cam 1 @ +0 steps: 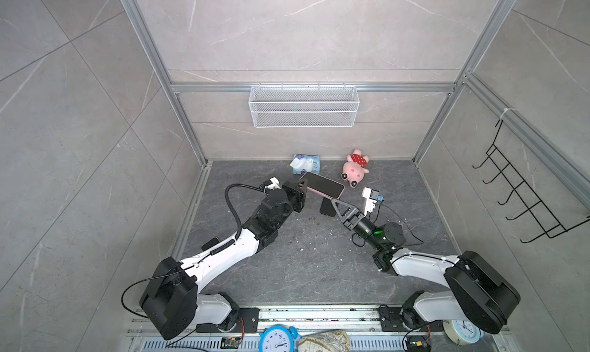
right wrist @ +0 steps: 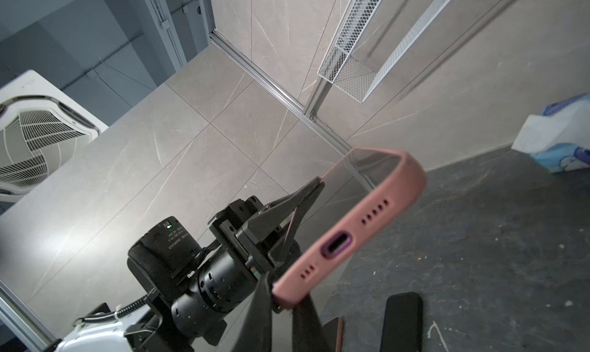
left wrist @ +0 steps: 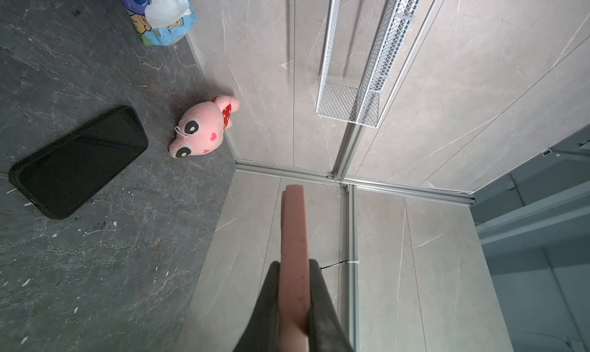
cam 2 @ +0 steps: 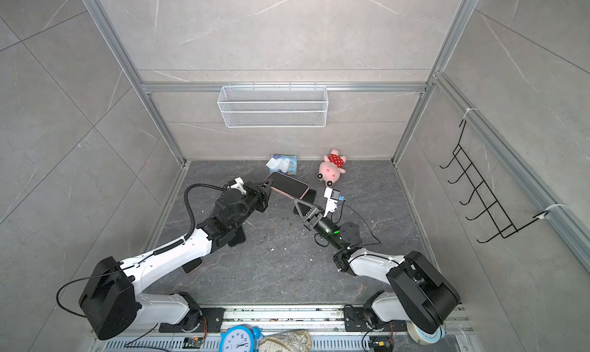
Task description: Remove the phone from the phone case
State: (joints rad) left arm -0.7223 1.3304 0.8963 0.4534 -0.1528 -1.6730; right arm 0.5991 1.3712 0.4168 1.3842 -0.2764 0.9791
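Note:
The phone [cam 1: 322,184] [cam 2: 287,185], dark screen up, sits in a pink phone case [right wrist: 367,225] and hangs tilted above the dark tabletop in both top views. My left gripper [cam 1: 305,187] [left wrist: 294,264] is shut on the case's left end, whose pink edge [left wrist: 293,225] runs out between the fingers. My right gripper [cam 1: 332,200] [right wrist: 284,297] is shut on the case's corner at the end with the charging port. The left gripper's fingers [right wrist: 314,187] show pinching the far edge in the right wrist view.
A black-cased phone [cam 1: 327,208] [left wrist: 79,162] [right wrist: 400,321] lies on the table under the held one. A tissue pack [cam 1: 305,163] and a pink pig plush [cam 1: 355,168] lie by the back wall. A white wire basket [cam 1: 303,106] hangs above; a black hook rack [cam 1: 523,190] hangs on the right wall.

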